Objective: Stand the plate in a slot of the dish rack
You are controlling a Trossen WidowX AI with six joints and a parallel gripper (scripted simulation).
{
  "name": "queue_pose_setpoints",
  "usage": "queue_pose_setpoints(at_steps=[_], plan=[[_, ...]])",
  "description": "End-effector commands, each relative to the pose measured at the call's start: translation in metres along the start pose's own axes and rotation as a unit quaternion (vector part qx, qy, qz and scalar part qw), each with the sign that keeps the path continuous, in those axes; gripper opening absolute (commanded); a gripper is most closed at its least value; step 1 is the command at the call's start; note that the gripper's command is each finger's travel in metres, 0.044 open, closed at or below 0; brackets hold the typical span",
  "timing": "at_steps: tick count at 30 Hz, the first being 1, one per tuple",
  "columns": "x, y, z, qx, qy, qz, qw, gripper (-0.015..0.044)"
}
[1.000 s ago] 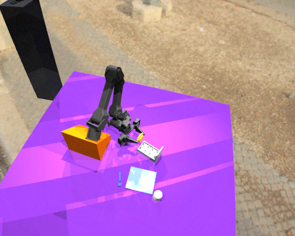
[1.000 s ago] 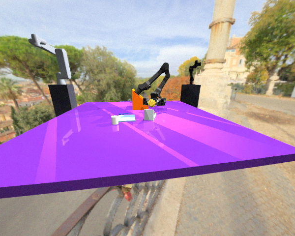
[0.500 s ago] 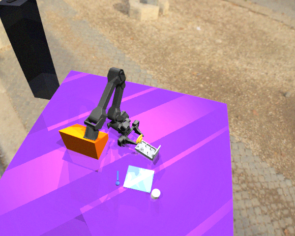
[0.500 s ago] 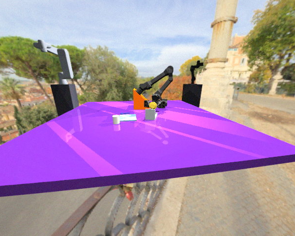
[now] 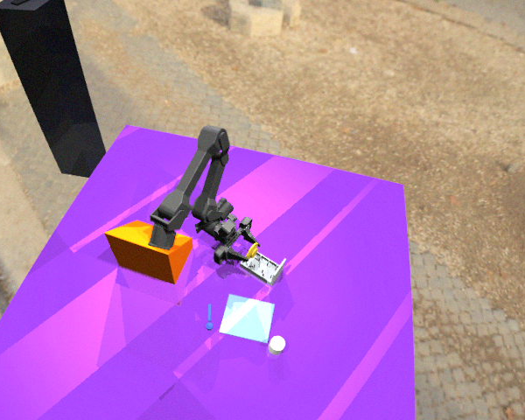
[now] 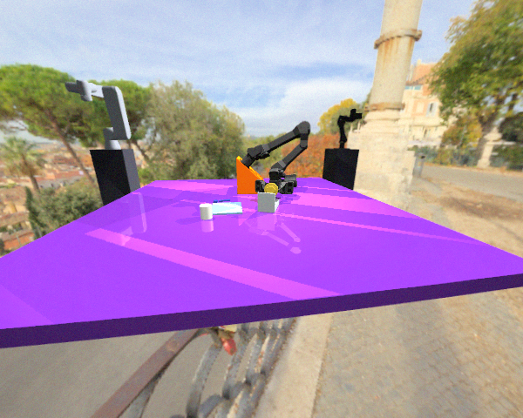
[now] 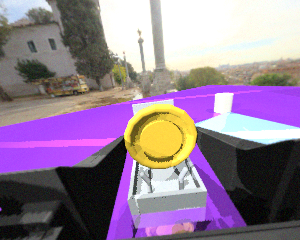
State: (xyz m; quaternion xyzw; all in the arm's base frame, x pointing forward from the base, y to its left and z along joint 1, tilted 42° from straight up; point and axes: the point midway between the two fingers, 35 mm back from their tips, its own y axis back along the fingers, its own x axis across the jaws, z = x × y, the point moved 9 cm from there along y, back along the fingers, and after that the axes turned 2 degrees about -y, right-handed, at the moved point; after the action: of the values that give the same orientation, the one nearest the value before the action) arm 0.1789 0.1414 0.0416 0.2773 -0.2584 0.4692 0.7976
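Yellow plate [image 5: 252,250] [image 6: 270,187] [image 7: 161,137] is upright in my fingers [image 5: 252,252] [image 6: 270,186], clamped by its edges. Slotting it into the rack [image 5: 276,274] [image 6: 267,202] [image 7: 167,202], releasing and retreating remain.

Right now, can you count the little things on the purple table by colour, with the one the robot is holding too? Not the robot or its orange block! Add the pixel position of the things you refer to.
Yellow: 1, the plate [image 5: 252,250] [image 6: 270,188] [image 7: 161,137] in the gripper [image 5: 251,253] [image 6: 271,187] [image 7: 159,135]
White or pale grey: 2, the dish rack [image 5: 271,281] [image 6: 266,202] [image 7: 167,202] and the cylinder [image 5: 276,345] [image 6: 206,211] [image 7: 223,103]
Light blue: 1, the flat square [image 5: 247,318] [image 6: 227,208] [image 7: 250,127]
Blue: 1, the spoon-shaped thing [image 5: 209,324] [image 6: 221,200]
Total: 5
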Motion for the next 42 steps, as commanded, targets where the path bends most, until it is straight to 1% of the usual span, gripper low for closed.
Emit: queue_pose_setpoints(at_steps=[1, 6, 10, 24, 39, 42], plan=[[0.000, -0.005, 0.000, 0.000, 0.000, -0.001, 1.000, 0.0000], [0.001, -0.010, -0.001, 0.000, 0.000, 0.000, 1.000, 0.0000], [0.000, -0.010, -0.020, 0.000, 0.000, 0.000, 1.000, 0.0000], [0.000, -0.009, -0.016, 0.004, 0.005, 0.000, 1.000, 0.0000], [0.000, -0.009, -0.016, 0.004, 0.004, 0.000, 1.000, 0.0394], [0.000, -0.009, -0.016, 0.004, 0.004, 0.000, 1.000, 0.0400]])
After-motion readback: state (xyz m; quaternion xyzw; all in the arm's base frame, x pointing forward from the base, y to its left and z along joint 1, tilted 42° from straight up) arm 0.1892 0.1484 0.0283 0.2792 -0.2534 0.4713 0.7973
